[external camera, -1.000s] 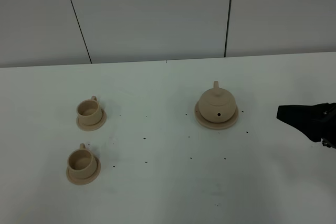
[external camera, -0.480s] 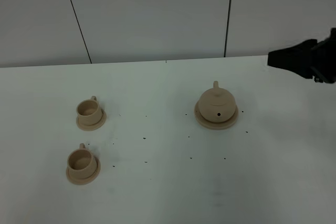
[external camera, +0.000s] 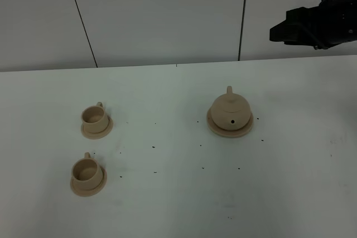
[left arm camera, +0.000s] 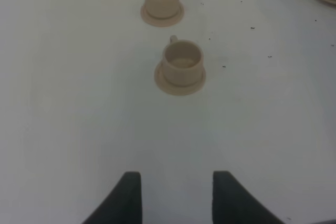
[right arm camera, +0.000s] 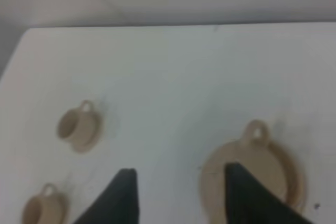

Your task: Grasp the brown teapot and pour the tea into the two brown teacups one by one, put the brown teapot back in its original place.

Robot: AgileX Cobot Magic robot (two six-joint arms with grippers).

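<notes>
Tan clay, the brown teapot [external camera: 230, 110] is sitting on its saucer [external camera: 230, 134], right of centre; upper teacup [external camera: 93, 116] and lower teacup [external camera: 86, 170] are waiting at left (all pouring remains, I judge). You are holding right gripper [external camera: 274, 32], upper right, and left gripper [left arm camera: 176, 195] open, empty.

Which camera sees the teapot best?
The exterior high view: the whole teapot shows sharply on its saucer. The right wrist view shows it blurred, partly hidden by the right gripper; the left wrist view catches only a sliver.

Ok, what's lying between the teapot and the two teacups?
Only bare table with dark specks separates the brown teapot from the far teacup and near teacup, in the exterior high view.
</notes>
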